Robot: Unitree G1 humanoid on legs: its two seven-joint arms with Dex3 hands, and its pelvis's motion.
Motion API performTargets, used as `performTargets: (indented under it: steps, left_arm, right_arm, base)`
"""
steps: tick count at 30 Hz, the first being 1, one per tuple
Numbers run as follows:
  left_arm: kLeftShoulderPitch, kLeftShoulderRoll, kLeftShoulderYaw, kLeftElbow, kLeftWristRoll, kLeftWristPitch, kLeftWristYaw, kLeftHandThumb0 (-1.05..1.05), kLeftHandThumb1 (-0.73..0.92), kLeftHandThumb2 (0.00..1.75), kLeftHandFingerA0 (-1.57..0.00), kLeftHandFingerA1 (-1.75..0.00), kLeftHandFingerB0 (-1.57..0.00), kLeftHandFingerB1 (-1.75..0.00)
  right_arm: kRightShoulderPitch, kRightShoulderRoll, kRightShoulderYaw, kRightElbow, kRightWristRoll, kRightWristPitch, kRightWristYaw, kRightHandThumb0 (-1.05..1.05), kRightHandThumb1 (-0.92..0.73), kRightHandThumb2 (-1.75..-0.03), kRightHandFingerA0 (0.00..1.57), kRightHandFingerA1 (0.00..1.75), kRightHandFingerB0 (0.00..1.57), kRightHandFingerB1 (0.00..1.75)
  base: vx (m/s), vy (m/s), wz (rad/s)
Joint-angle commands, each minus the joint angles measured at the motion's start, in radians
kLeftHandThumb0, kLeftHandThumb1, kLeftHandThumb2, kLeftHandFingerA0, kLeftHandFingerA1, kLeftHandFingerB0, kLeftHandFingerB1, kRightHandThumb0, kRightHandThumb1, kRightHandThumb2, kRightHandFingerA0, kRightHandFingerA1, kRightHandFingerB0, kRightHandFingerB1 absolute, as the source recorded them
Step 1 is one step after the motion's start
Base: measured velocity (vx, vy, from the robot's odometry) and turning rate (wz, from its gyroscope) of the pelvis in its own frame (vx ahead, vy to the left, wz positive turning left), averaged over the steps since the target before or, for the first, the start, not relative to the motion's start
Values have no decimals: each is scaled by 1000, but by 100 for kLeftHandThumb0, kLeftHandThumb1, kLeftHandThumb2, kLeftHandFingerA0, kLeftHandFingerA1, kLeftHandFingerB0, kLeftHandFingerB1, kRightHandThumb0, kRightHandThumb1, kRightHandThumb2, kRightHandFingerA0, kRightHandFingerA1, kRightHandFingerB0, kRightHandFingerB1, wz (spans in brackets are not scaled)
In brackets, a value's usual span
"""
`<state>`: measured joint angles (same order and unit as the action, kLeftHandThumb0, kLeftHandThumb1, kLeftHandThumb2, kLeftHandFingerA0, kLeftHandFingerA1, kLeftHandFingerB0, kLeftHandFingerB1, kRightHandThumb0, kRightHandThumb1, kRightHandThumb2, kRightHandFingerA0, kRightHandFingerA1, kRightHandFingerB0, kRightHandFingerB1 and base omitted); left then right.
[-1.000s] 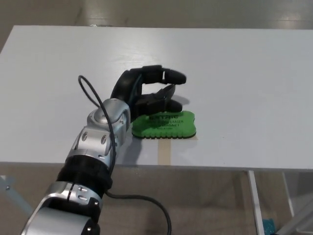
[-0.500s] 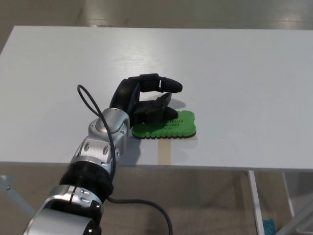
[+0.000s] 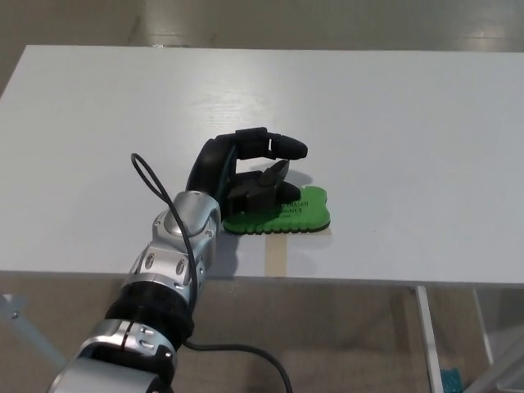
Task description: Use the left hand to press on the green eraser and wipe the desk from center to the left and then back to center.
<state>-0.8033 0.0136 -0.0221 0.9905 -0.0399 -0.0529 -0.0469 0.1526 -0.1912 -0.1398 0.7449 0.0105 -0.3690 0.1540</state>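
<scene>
Green eraser [image 3: 282,213] is lying flat on the white desk [image 3: 393,123], close to the near edge and roughly at the middle of the desk's width. It is a flat pad with a wavy, scalloped outline and dark lettering printed across its top, too small to read. Just under its near side a strip of tan tape [image 3: 277,255] is sitting on the desk, running from the eraser to the near edge.

No containers are showing on the desk.

The left hand [image 3: 241,176] is reaching in from the near left, its silver wrist and forearm [image 3: 168,262] trailing a black cable [image 3: 155,184] that is looping up over the desk surface to the left of the hand. The hand is resting over the left part of the eraser: the lower finger and thumb [image 3: 262,182] are bending down onto the pad's left end and appear to be touching it, while the upper finger [image 3: 282,146] is stretching out to the right above the pad, clear of it. The fingers are spread apart rather than curled into a fist, and they are not wrapping around the eraser; the hand is lying on top of it, not gripping it. The right part of the eraser is staying uncovered.

The right hand is not showing in the head view.
</scene>
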Motion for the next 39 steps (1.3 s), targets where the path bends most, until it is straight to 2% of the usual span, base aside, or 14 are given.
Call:
performTargets:
  steps: [1, 5, 6, 15, 17, 18, 39]
  left_arm:
    - [98, -32, -16, 52, 31, -8, 2, -18, 83, 64, -100, -76, -94, -83]
    - [124, -37, -18, 66, 31, -24, -2, -18, 83, 65, -100, -76, -94, -81]
    - [132, -36, -21, 68, 35, -29, -3, -26, 70, 86, -98, -83, -92, -85]
    - [154, -1, -23, 78, 39, -51, -9, -25, 70, 86, -98, -84, -92, -85]
    - [155, 2, -25, 78, 41, -54, -10, -25, 70, 86, -98, -84, -92, -85]
    - [156, 11, -21, 84, 38, -60, -13, -17, 84, 65, -100, -79, -93, -82]
    - [103, 242, 43, 143, 26, -111, -41, -15, 83, 64, -99, -76, -91, -81]
  right_arm:
    - [11, -14, 7, -10, -9, 21, -8, -51, -79, -65, 62, 49, 48, 35]
    - [9, -15, 11, -2, -11, 11, -11, -51, -79, -65, 62, 49, 48, 35]
    - [6, -15, 11, 3, -7, 9, -6, -51, -79, -65, 63, 49, 48, 35]
    - [1, -15, 12, 29, 3, 1, 9, -50, -79, -65, 63, 49, 49, 35]
    - [3, -15, 12, 28, 3, 1, 10, -50, -79, -65, 63, 49, 49, 35]
    - [11, -15, 13, 16, 3, 9, 7, -50, -79, -65, 63, 49, 49, 35]
    - [10, -14, 9, 36, 15, 11, 20, -50, -78, -65, 62, 50, 47, 35]
  base:
    - [0, 0, 0]
    - [0, 0, 0]
    - [0, 0, 0]
    - [0, 0, 0]
    - [0, 0, 0]
    - [0, 0, 0]
    - [0, 0, 0]
